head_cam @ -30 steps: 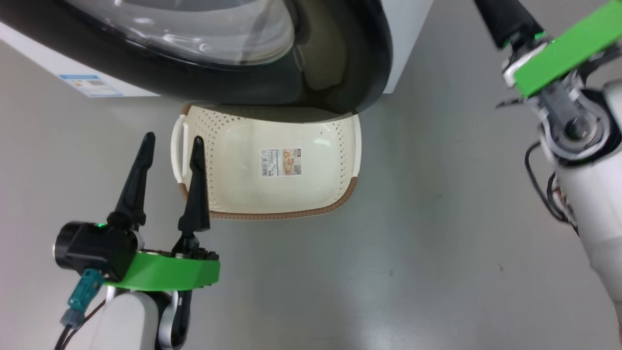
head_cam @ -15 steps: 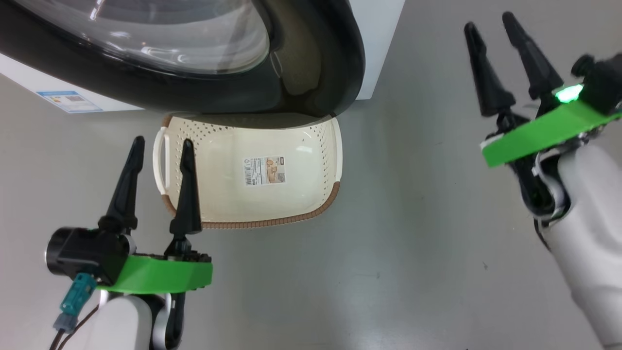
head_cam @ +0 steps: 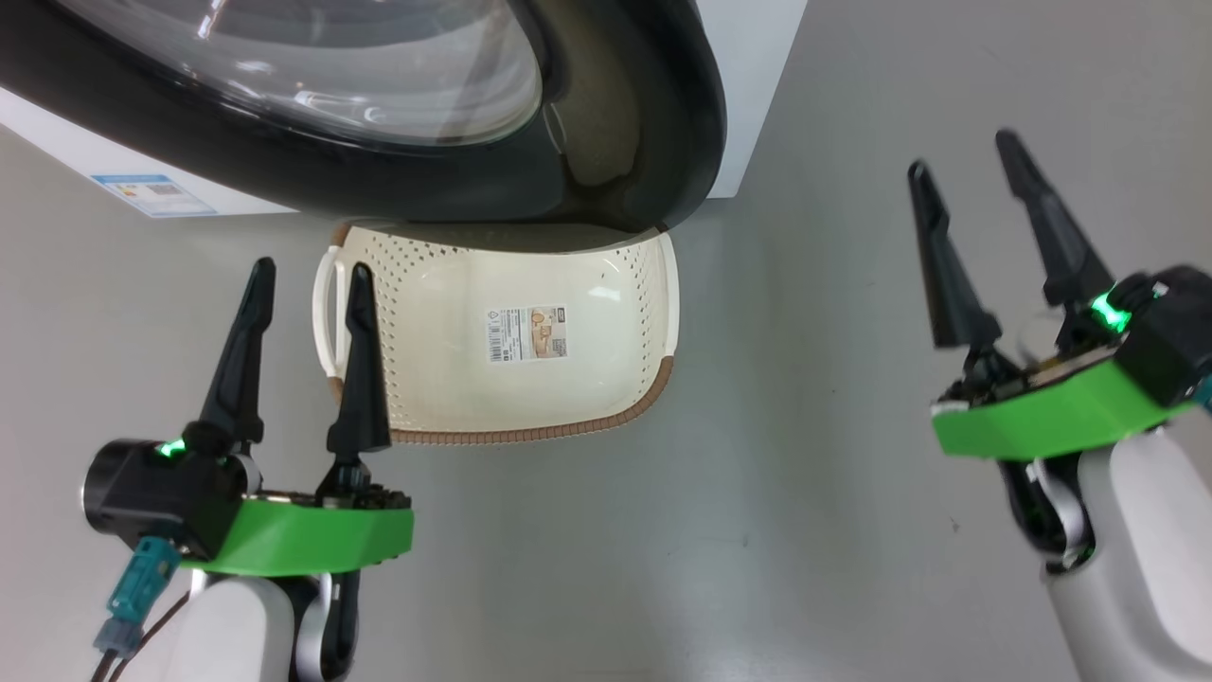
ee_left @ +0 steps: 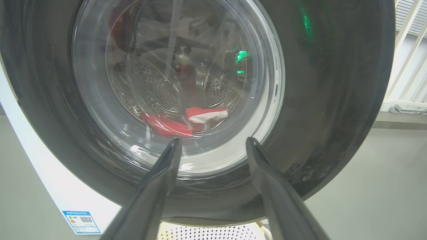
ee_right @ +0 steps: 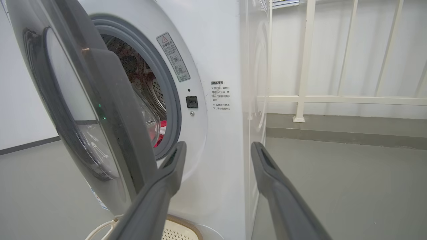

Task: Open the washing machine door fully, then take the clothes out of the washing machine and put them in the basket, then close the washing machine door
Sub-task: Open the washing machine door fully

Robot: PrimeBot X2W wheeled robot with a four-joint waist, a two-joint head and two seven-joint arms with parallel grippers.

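1. So: at the lower left of the head view, left gripper (head_cam: 311, 268), fingers spread wide and clasping nothing, held above the grey floor (head_cam: 805, 398) just beside the basket's left handle.
2. At the right of that view, right gripper (head_cam: 961, 153), likewise released and bare, fingers pointing up the picture, well apart from the basket and out to the side of the washing machine (head_cam: 753, 85).
3. Between the two arms, the basket (head_cam: 530, 436) on the floor directly before the machine, its far edge tucked under the washing machine door (head_cam: 625, 133), a paper label (head_cam: 527, 332) on its bottom.
4. Door ajar, standing at an angle to the machine's white front, black rim and bulging glass overhanging the basket; gap wide enough, from the right wrist, to show the grey gasket (ee_right: 168, 83) and a slice of the drum.
5. The clothes (ee_left: 173, 125) low in the perforated steel drum (ee_left: 150, 90), red with a white panel, seen through the door glass from the left wrist; a sliver of red also past the door's edge from the right wrist.
6. Left fingers aimed at the lower part of the door glass; right fingers aimed at the machine's front, between the opening and its right corner.
7. Small blue label (head_cam: 147, 192) low on the machine's front, left of the basket; white railing (ee_right: 302, 66) beyond the machine's right side.
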